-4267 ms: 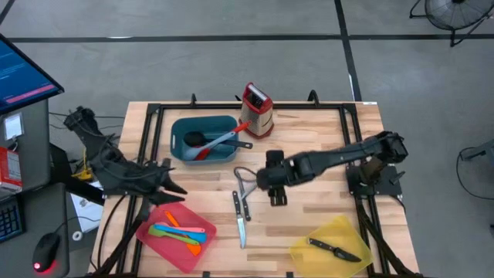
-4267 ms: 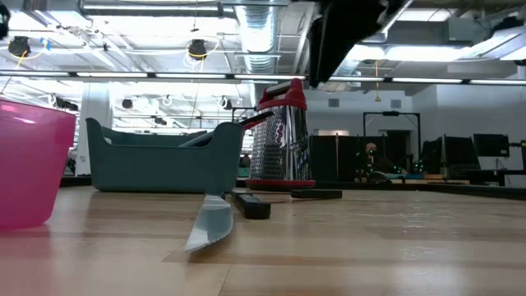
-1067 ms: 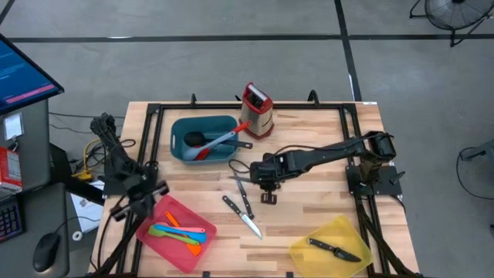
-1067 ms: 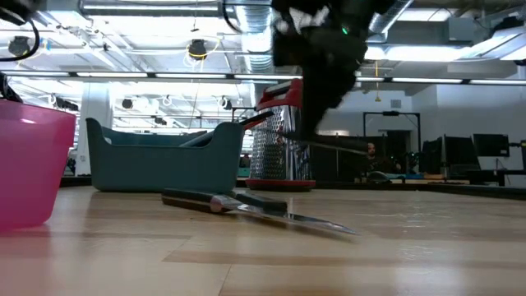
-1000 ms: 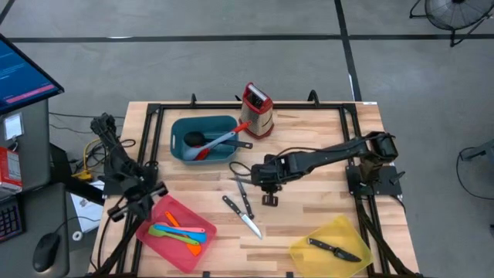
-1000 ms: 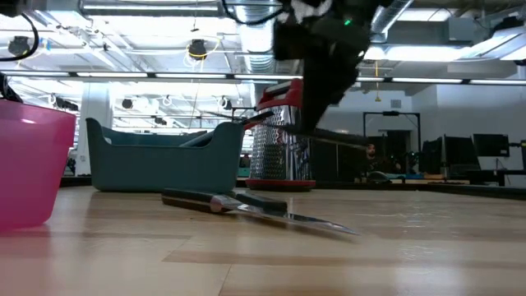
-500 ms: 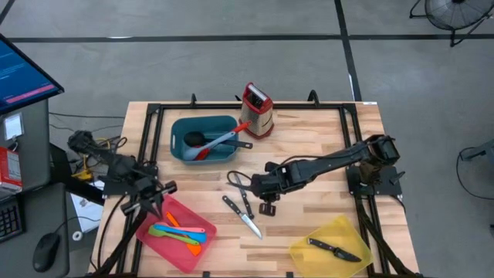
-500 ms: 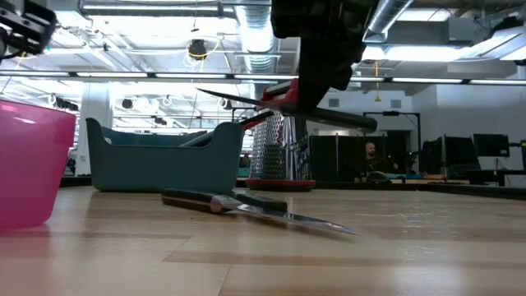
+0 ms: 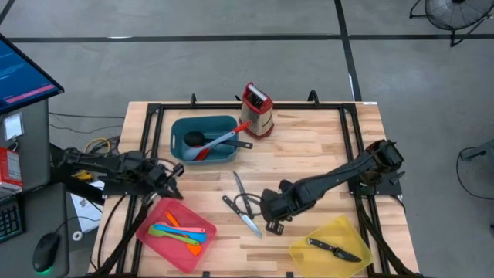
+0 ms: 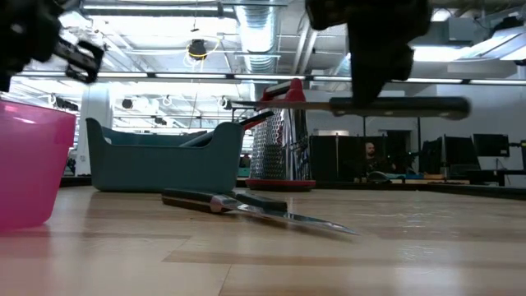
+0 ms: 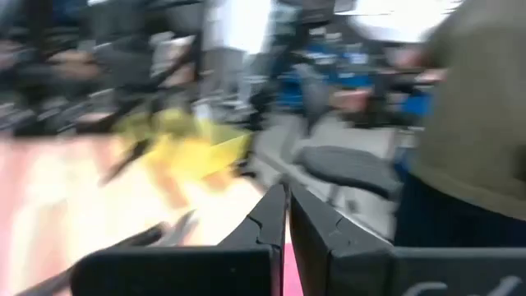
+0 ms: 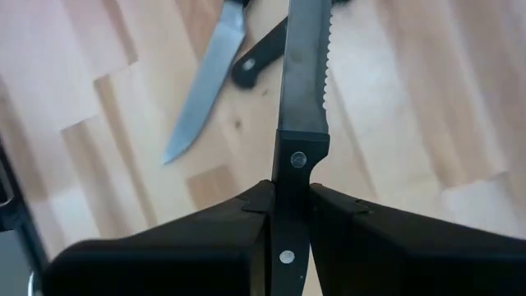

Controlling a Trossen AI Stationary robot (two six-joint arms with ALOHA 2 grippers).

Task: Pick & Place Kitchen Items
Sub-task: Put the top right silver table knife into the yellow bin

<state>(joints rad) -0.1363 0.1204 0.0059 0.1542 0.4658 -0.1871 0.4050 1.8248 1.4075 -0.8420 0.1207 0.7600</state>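
Right pincer (image 12: 283, 215) grips a serrated knife (image 12: 302, 74) by the handle, held off the bench (image 9: 324, 150) and roughly level in the low view. Blade runs straight out ahead of the fingers; in the high view it points toward 10 o'clock from the wrist.

Risks, as judged:
- Grip sits on a narrow part of the handle, with the long blade cantilevered. A quick swing could let the knife pivot or slip between the fingers.
- Likely destination is the yellow tray (image 9: 337, 232), at about 4 o'clock from the pincer, where another knife (image 9: 333, 249) already lies. A low approach could catch the tray's rim.
- Two loose knives rest on the bench just under the carried blade, at about 9 o'clock from the pincer; dipping could knock them.

Left pincer (image 9: 174, 179) closed and empty, above the red tray (image 9: 176, 204), near the bench's 9 o'clock edge.
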